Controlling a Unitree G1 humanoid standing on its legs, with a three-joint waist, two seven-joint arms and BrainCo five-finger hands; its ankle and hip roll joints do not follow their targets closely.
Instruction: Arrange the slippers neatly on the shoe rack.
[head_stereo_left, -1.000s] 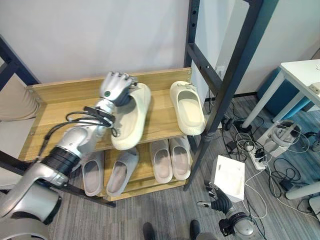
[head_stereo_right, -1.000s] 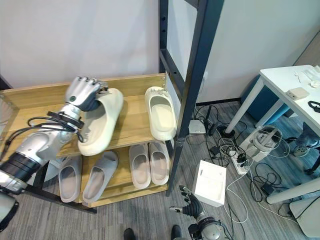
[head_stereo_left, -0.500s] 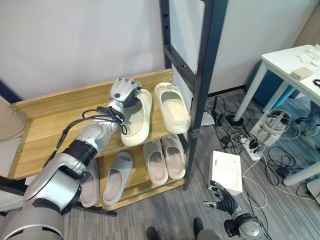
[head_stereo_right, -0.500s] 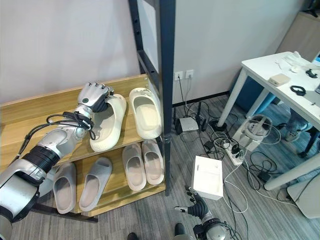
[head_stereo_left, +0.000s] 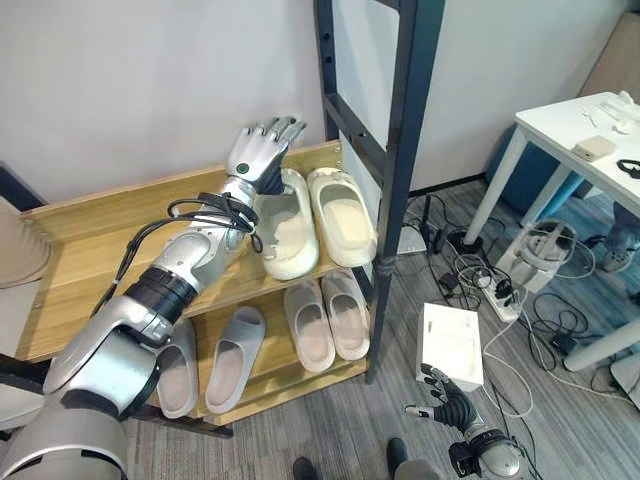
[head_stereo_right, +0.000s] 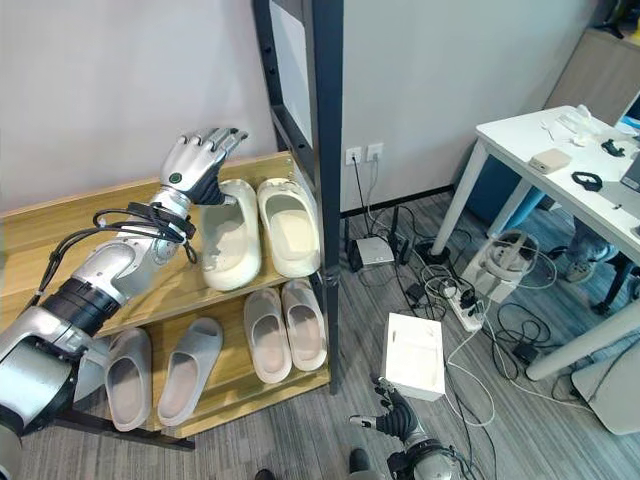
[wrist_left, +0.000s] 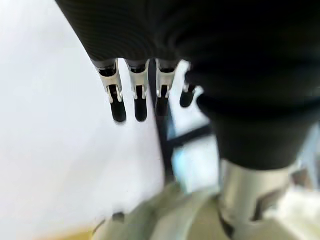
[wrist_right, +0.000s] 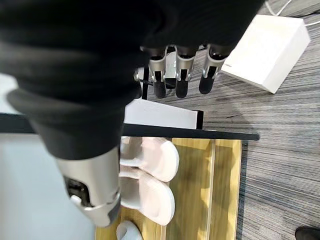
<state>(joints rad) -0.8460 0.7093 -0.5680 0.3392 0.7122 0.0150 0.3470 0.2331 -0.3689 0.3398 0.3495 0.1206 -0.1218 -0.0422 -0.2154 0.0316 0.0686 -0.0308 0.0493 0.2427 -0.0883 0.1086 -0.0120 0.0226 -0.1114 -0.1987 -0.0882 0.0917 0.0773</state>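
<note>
I see my left hand (head_stereo_left: 258, 155) with fingers spread, holding nothing, above the cream slipper (head_stereo_left: 285, 226) lying beside its mate (head_stereo_left: 342, 214) on the shoe rack (head_stereo_left: 90, 265); pairing looks done; right hand (head_stereo_left: 445, 405) relaxed.

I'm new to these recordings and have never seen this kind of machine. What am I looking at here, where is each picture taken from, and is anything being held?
This is a humanoid robot tidying slippers on a wooden shoe rack. Two pictures come from cameras in its head, looking down; the other two sit on its wrists, looking along each hand.

In the head views, the left hand is raised above the top shelf with straight fingers, holding nothing. Just below it a cream slipper lies on the top shelf beside a matching cream slipper, forming a pair. The lower shelf holds two pairs of grey slippers.

The right hand hangs low over the floor near a white box, relaxed and empty. A white table stands to the right.
</note>
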